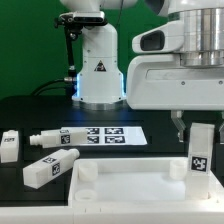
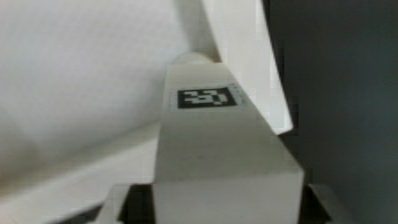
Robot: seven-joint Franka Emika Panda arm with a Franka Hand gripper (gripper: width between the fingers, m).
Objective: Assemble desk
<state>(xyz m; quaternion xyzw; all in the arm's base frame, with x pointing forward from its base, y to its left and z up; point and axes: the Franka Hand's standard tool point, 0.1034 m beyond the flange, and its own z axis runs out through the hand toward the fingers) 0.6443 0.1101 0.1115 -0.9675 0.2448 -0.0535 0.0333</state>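
Note:
The white desk top [image 1: 120, 188], a tray with a raised rim, lies at the front of the black table. A white square leg [image 1: 201, 152] with a marker tag stands upright at its corner on the exterior view's right. My gripper [image 1: 192, 135] comes down from above and is shut on this leg. In the wrist view the leg [image 2: 217, 140] fills the gap between my dark fingers [image 2: 135, 205], and its far end meets the desk top's rim [image 2: 240, 55]. Whether the leg is seated in the top cannot be told.
Three loose legs lie on the table at the exterior view's left: one at the far left [image 1: 9, 146], one beside the marker board [image 1: 52, 140], one nearer the front [image 1: 50, 168]. The marker board [image 1: 103, 134] lies in front of the robot base [image 1: 97, 70].

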